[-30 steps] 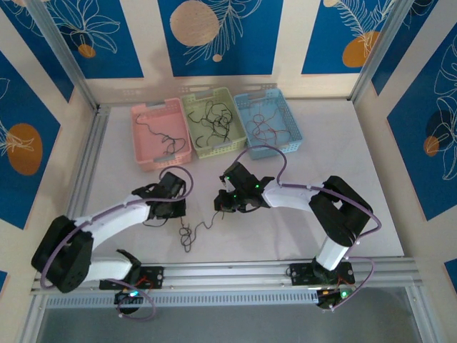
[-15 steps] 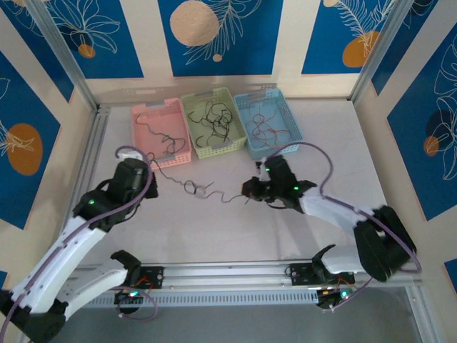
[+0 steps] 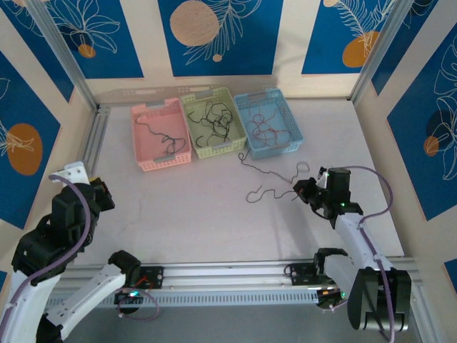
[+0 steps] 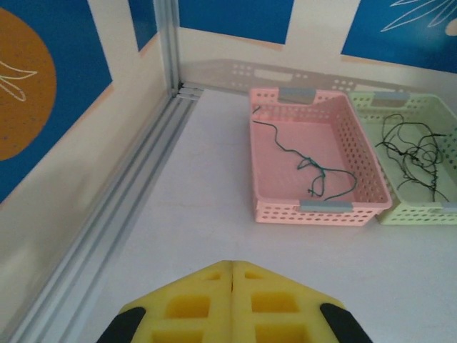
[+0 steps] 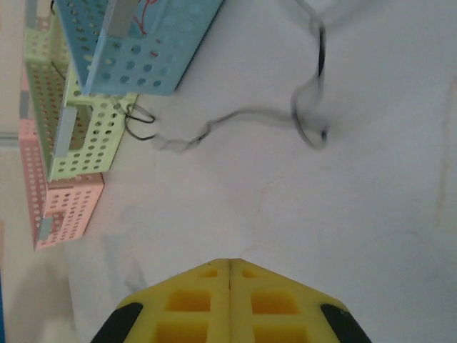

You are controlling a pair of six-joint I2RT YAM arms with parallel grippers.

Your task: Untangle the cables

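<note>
One dark cable (image 3: 270, 179) lies loose in curves on the white table, from the green basket's corner toward my right gripper (image 3: 301, 191). In the right wrist view this cable (image 5: 246, 116) is blurred and lies ahead of the shut right gripper (image 5: 230, 261), apart from it, with a second thin cable held between the yellow pads. My left gripper (image 3: 106, 196) is far left near the rail. In its wrist view the left gripper (image 4: 232, 263) is shut and empty. More cables lie in the baskets: a dark green one (image 4: 318, 169) in the pink basket, and black ones (image 4: 414, 151) in the green basket.
Pink basket (image 3: 141, 146), green basket (image 3: 227, 146) and blue basket (image 3: 277, 148) stand side by side at the back. An aluminium rail (image 3: 89, 153) runs along the table's left edge. Open table surface lies between the arms.
Both arms have pulled apart and back, the left one far to the left. The cable that was stretched between the grippers now lies loose on the table near the right gripper.
</note>
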